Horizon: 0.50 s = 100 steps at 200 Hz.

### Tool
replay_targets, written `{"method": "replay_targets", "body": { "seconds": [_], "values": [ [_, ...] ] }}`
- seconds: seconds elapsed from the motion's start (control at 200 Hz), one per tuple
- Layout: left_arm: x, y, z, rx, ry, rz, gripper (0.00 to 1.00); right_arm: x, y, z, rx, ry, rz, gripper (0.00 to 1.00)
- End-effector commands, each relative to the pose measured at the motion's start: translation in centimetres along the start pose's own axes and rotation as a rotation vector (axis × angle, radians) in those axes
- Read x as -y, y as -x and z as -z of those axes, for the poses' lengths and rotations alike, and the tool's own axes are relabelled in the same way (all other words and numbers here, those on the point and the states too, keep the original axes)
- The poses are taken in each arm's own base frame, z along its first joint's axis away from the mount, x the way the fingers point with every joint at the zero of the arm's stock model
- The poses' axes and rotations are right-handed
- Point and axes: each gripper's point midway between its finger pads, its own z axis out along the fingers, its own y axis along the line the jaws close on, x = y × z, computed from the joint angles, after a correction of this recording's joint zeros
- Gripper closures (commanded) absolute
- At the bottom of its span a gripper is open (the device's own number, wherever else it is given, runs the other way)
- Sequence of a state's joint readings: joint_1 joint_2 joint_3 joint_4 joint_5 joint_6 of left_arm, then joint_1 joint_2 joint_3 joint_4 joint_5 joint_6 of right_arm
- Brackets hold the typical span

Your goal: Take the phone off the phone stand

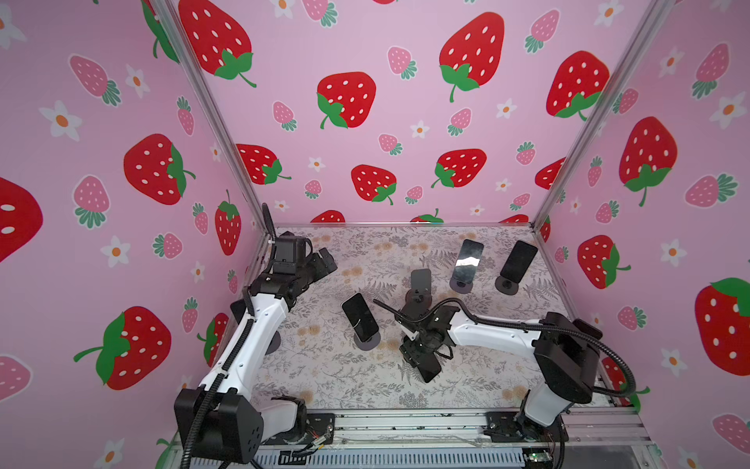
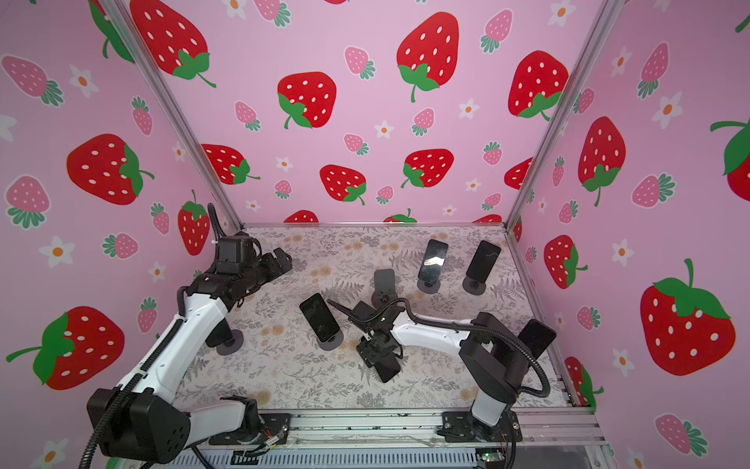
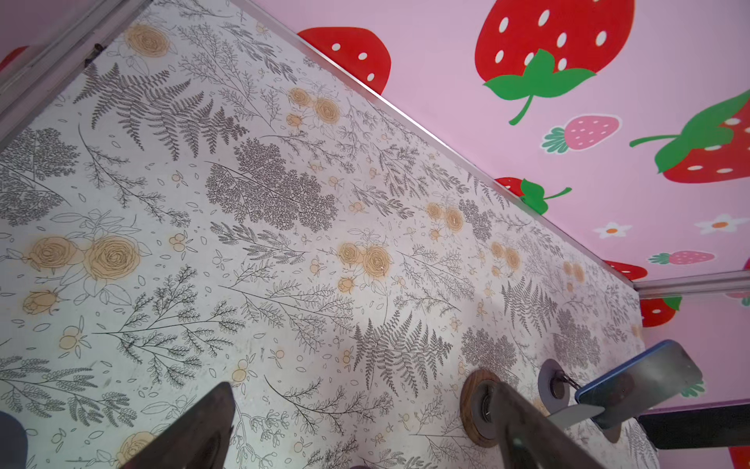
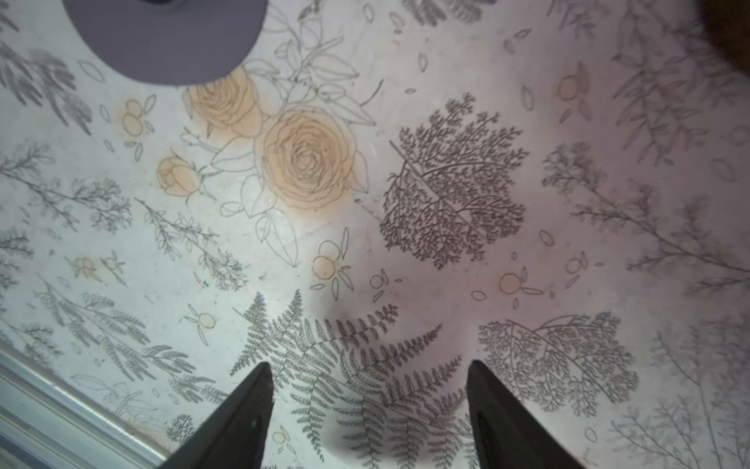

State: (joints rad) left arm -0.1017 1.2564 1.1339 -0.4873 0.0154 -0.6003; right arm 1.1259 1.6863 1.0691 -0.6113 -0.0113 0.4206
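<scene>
Fingers (image 4: pixel 243 418) (the right pair) clamp the phone (image 1: pixel 428 369) between them

Table surface (image 1: pixel 324 377): matt printed sheet with a botanical pattern. Wall panels (image 1: pixel 385 40): matt printed pink. Frame rails (image 1: pixel 406 424): bare satin metal. Phone (image 1: pixel 360 316): glossy black glass face. Rear phone (image 1: pixel 467 260): mirror-bright reflection on the face. Stand base (image 1: pixel 371 345): smooth matt grey. Base ring (image 3: pixel 466 406): brown, wood-grain look. Arm shells (image 1: pixel 264 320): glossy white plastic. Joint housings (image 1: pixel 564 357): matt black plastic.
</scene>
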Motion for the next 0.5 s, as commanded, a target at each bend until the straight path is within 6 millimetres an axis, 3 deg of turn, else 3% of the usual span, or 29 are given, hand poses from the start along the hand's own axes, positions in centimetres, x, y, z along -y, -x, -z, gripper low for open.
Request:
{"method": "replay_targets", "body": {
  "seconds": [0.0,0.225,0.495],
  "values": [
    [-0.3,0.8,0.3,0.043,0.007,0.039,0.01,-0.4,-1.1,0.6,0.002,0.001,0.033,0.32],
    [-0.2,0.8,0.6,0.047,-0.002,0.028,0.01,0.6,-4.1,-1.0,-0.063,-0.026,-0.024,0.31],
    [0.0,0.6,0.1,0.057,-0.035,0.05,0.01,3.5,-5.8,0.7,-0.025,-0.137,-0.168,0.3]
  ]
}}
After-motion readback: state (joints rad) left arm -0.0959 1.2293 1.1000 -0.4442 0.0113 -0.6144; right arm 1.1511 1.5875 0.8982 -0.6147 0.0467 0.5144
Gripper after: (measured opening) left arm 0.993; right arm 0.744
